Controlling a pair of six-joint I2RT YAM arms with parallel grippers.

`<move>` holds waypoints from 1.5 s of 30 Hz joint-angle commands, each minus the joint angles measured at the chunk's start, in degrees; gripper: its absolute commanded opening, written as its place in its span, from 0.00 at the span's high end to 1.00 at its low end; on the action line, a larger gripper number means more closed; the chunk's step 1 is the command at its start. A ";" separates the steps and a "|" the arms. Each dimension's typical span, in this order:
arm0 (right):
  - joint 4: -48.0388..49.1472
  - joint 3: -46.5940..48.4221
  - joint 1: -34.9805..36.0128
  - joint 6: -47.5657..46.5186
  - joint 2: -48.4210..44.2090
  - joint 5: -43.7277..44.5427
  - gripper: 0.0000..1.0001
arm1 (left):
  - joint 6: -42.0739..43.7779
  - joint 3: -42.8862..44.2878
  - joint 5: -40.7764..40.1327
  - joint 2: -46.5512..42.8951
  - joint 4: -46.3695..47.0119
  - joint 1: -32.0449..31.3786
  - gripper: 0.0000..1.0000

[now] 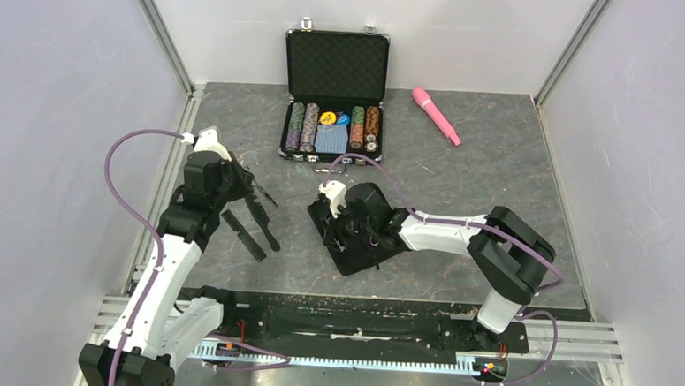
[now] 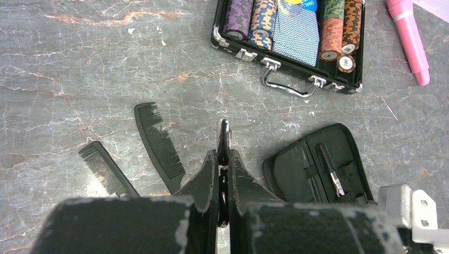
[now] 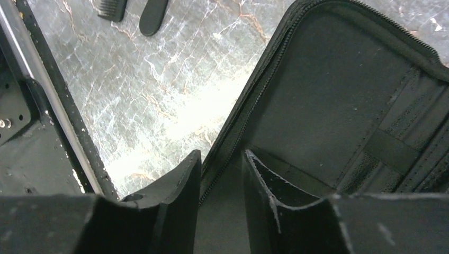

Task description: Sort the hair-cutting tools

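**Overhead and wrist views: sorting step, scissors in hand.** Your left gripper [image 2: 223, 157] is clamped on the silver scissors [image 2: 223, 132]. A rounded handle loop projects beyond the fingertips toward 12 o'clock, lifted off the table [image 1: 499, 183]. The two black combs lie loose at 8 o'clock from the table's centre. The longer comb [image 2: 159, 145] is just beside the shorter comb [image 2: 103, 169], and neither touches the gripper.

The open black pouch [image 3: 328, 106] sits at 6 o'clock from centre. Your right gripper [image 3: 222, 172] straddles its zip edge with the fingers part-spread, one outside and one inside. No firm pinch is visible. A slim metal tool already lies under a strap inside the pouch. The poker-chip case [image 1: 335, 64] at 12 o'clock and the pink wand [image 1: 436, 115] at 1 o'clock play no part.

Judged step: steady the pouch, then stow the scissors.

The next move probably calls for you to:
- secure the pouch edge first;
- swing the scissors toward 3 o'clock;
- line the blade up with a free strap.

Both combs remain to be sorted.
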 commanded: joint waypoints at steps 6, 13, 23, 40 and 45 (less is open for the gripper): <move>-7.16 1.79 2.35 -6.43 -2.95 -1.45 0.91 | 2.80 0.71 0.54 -1.01 1.97 -0.52 0.98; -20.13 -1.88 3.00 -20.08 -8.93 -3.94 1.00 | 1.14 -0.35 6.47 -0.38 3.83 -1.26 0.98; -30.99 -8.37 4.17 -31.65 -16.40 -7.93 1.00 | -19.57 -14.32 24.79 2.36 26.04 -3.55 0.98; -9.49 -18.82 -10.90 -11.14 -37.86 2.72 0.49 | -34.62 -33.98 9.84 9.85 67.93 -11.26 0.98; -1.54 -23.45 -18.32 -0.97 -38.78 7.83 0.45 | -35.18 -34.79 5.89 14.23 72.48 -14.12 0.98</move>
